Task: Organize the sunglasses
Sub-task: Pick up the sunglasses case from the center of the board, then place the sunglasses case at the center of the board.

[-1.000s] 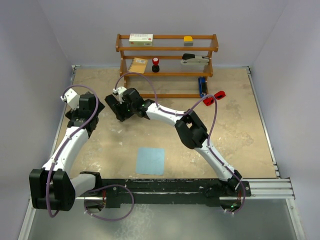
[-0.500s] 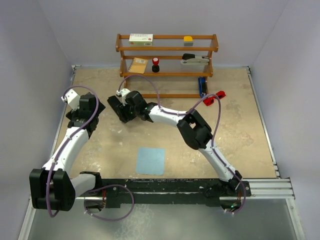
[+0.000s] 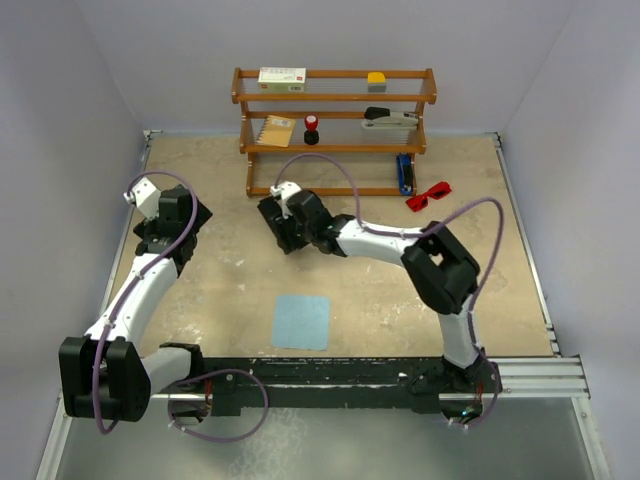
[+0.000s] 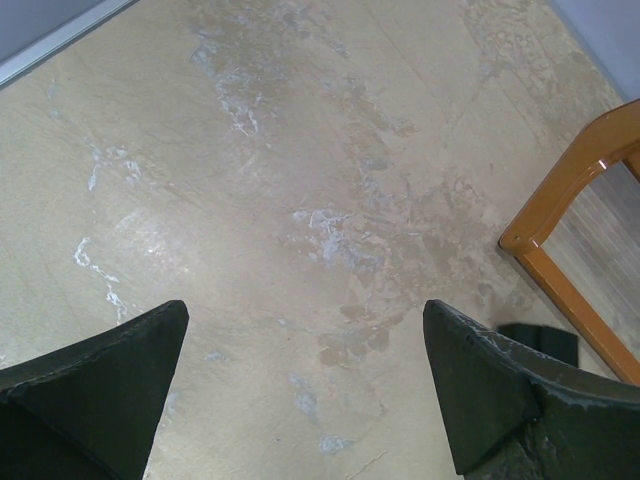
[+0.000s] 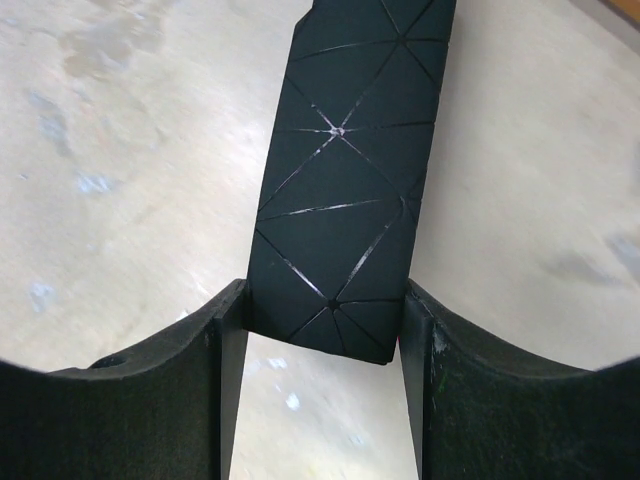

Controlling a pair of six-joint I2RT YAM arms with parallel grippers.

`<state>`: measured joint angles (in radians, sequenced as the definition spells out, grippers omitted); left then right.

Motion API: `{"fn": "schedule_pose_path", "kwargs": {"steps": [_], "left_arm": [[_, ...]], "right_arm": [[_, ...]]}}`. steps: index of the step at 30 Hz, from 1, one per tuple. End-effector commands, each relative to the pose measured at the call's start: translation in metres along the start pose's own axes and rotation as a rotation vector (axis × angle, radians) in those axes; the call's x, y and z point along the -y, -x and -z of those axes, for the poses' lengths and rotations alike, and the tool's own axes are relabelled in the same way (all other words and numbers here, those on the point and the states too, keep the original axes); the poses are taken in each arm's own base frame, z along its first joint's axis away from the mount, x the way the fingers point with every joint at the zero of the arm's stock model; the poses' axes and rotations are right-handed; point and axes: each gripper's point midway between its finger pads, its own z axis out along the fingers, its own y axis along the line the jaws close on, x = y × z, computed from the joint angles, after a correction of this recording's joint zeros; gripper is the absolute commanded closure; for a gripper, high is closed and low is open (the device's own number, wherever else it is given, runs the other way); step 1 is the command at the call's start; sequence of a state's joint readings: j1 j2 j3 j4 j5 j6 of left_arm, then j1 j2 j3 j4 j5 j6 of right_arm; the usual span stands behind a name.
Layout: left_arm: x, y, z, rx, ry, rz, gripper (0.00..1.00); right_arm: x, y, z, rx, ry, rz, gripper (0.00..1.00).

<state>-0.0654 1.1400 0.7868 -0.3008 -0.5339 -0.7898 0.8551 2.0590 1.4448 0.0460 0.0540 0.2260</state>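
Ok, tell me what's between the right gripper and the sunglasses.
Nothing visible lies between them. But the right gripper is shut on the case, so it can't take the sunglasses until it lets that go.

In the top view the left arm stretches up the left side, its left gripper (image 4: pixel 305 318) spread wide. The right arm bends across to centre, right gripper (image 5: pixel 323 330) clamped on a black case (image 5: pixel 350 170).

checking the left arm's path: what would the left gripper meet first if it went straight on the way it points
Probably the bare table: the open left gripper points down at it with nothing between. The wooden shelf leg sits off to one side.
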Motion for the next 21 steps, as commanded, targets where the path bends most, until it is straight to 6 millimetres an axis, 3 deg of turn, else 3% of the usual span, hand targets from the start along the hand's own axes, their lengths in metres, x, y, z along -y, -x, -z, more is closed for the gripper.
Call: {"fn": "schedule_pose_path", "kwargs": {"steps": [1,6,11,15,21], "left_arm": [[0.007,0.003,-0.003,0.008,-0.03,0.017,0.02],[0.011,-0.002,-0.006,-0.011,-0.043,0.02,0.02],[0.015,-0.004,-0.007,-0.023,-0.059,0.023,0.03],[0.016,-0.005,-0.007,-0.03,-0.065,0.026,0.03],[0.014,-0.006,-0.004,-0.029,-0.067,0.027,0.03]], "right_arm": [[0.035,0.025,0.047,0.134,-0.114,-0.07,0.81],[0.061,0.0,0.085,0.119,-0.207,-0.099,0.81],[0.074,-0.032,0.111,0.09,-0.262,-0.138,0.81],[0.081,-0.063,0.122,0.061,-0.296,-0.183,0.81],[0.08,-0.086,0.126,0.033,-0.288,-0.214,0.8]]}}
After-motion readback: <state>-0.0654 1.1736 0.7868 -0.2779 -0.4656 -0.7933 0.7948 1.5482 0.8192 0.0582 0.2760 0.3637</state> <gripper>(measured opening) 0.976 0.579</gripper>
